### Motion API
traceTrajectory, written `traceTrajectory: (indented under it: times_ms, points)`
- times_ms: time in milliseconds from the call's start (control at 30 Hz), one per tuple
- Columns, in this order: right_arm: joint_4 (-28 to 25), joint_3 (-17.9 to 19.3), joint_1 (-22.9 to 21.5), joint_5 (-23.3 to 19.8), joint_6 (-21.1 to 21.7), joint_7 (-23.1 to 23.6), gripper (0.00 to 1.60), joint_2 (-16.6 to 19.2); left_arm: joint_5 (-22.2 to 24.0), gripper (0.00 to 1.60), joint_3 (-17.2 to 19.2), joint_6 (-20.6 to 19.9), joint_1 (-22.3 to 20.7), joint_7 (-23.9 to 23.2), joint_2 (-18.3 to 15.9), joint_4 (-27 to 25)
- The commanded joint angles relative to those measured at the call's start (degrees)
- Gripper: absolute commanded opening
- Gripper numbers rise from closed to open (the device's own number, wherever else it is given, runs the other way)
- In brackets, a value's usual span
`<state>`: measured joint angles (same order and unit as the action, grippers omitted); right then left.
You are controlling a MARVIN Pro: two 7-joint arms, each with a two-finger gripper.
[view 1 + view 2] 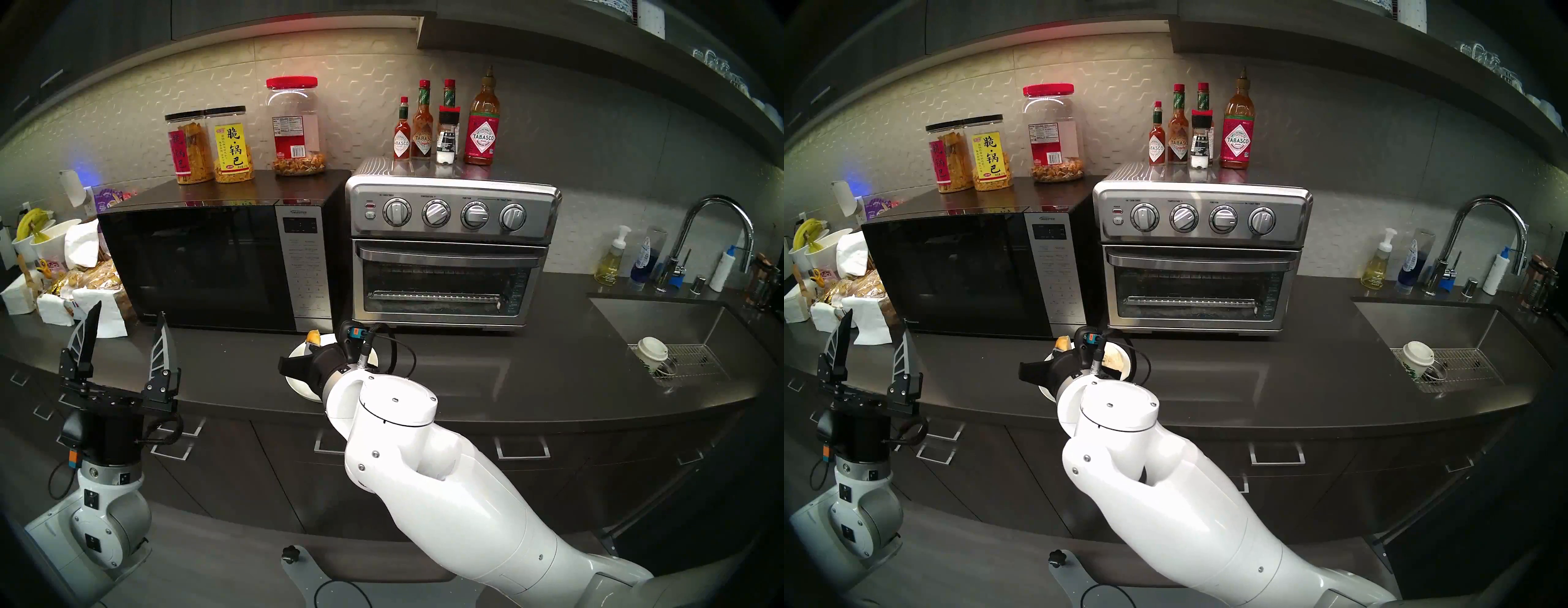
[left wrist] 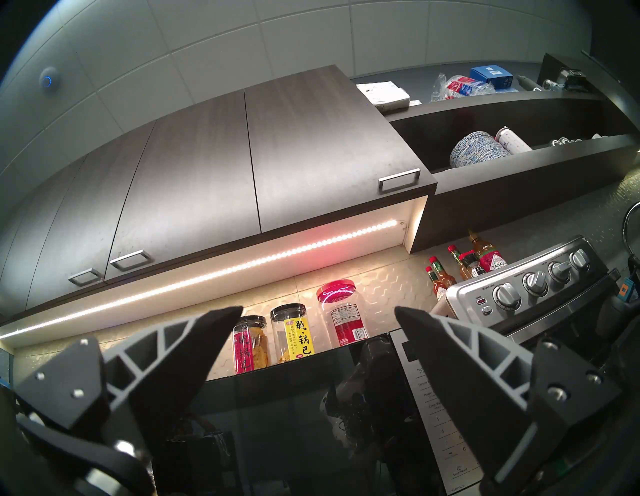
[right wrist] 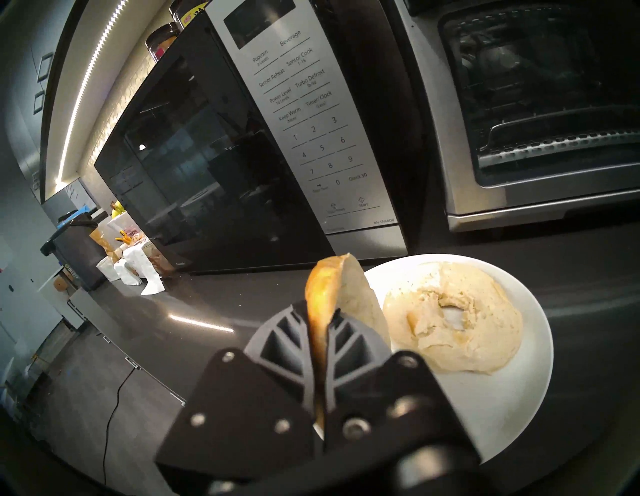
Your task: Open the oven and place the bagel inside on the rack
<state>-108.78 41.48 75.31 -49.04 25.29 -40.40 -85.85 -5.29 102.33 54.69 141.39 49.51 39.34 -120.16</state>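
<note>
Between the two grey ribbed fingers of the right end effector (image 3: 320, 332), one golden-crusted bagel half (image 3: 337, 294) is clamped on edge, near its rim. Judged light, soft and compressible; a firm pinch may crush or tear it. The pale second half (image 3: 453, 320) lies cut face up on the round white plate (image 3: 512, 415) on the dark table (image 1: 530, 373). Behind, the stainless-steel toaster oven (image 1: 452, 246) has its glass door shut, wire rack (image 1: 437, 296) inside. The left end effector (image 1: 123, 339) stands released, empty, well apart.
</note>
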Motion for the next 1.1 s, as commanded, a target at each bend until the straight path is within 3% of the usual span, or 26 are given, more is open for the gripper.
traceTrajectory:
  times_ms: [0,567,1067]
  points:
    - [0.4,-0.2,-1.7,-1.3,-2.2,-0.5,0.06,-2.3,0.0,1.60,0.4,0.0,-0.1,0.0,0.0,-0.5]
    - [2.8,0.7,-2.6,-4.0,-5.7,-1.7,0.05,-4.3,0.0,1.60,0.4,0.0,-0.1,0.0,0.0,-0.5]
    - [5.2,2.2,-2.8,-4.2,-7.1,-0.7,0.06,-3.3,0.0,1.60,0.4,0.0,0.0,0.0,0.0,-0.5]
